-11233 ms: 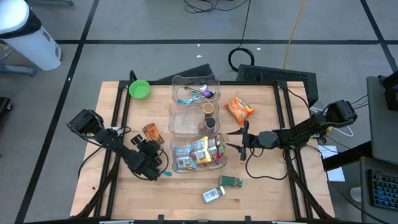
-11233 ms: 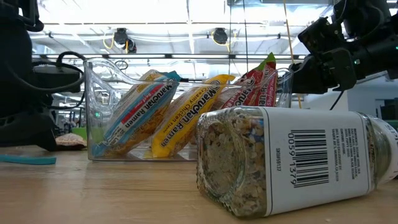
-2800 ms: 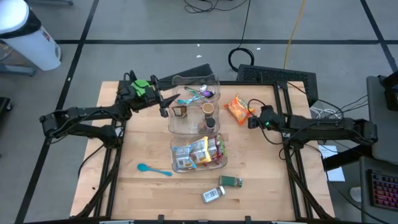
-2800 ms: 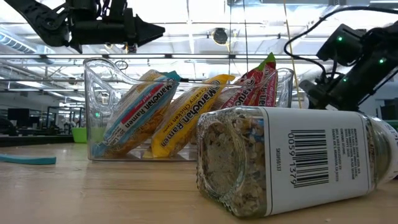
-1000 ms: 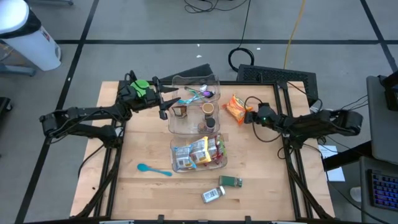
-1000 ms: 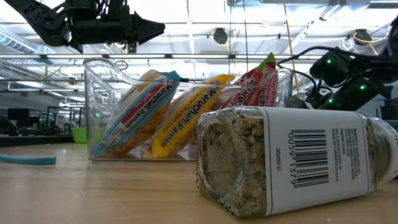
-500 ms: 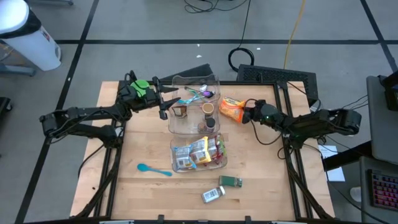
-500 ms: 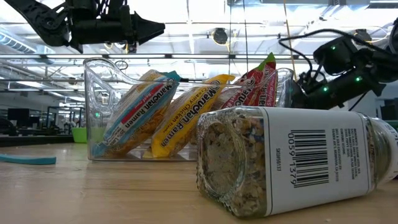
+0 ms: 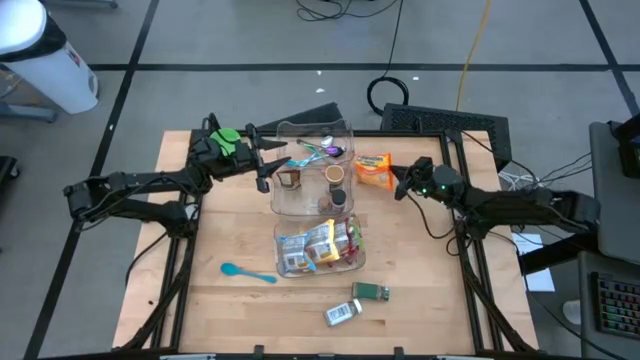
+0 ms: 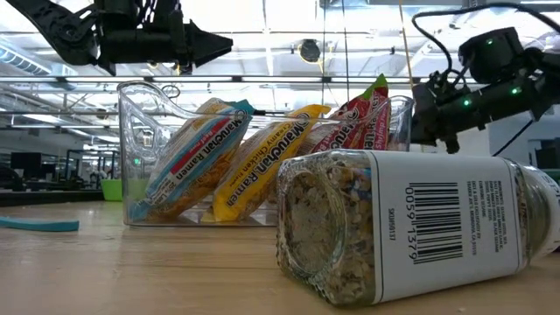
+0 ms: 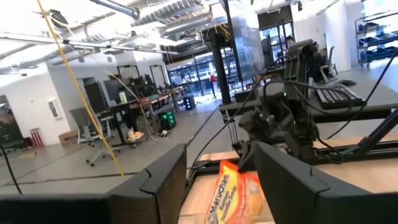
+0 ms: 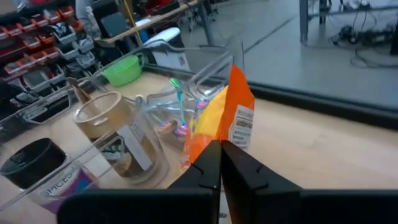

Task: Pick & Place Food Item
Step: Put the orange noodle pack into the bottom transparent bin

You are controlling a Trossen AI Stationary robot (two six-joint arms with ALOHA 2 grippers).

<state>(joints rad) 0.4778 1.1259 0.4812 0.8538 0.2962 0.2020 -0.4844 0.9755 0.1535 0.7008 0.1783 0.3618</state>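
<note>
Wooden tabletop (image 9: 200,300) under both arms, and I start at its left side: a green bowl (image 9: 229,139) sits near the far-left corner, with my left claw (image 9: 268,166) raised beside it — fingers spread apart, holding nothing, aimed at the clear bins. Nearer me lies a blue spoon (image 9: 246,272). In the middle runs a row of three clear bins: the far bin (image 9: 316,140) holds coloured utensils, the middle bin (image 9: 310,188) holds jars, the near bin (image 9: 318,248) holds ramen packets (image 10: 229,162). In front of it lie two spice jars (image 9: 356,302). Right of the far bin, my right claw (image 9: 397,180) is clamped on the orange ramen packet (image 9: 372,169) — its fingers pinch the packet's edge.
</note>
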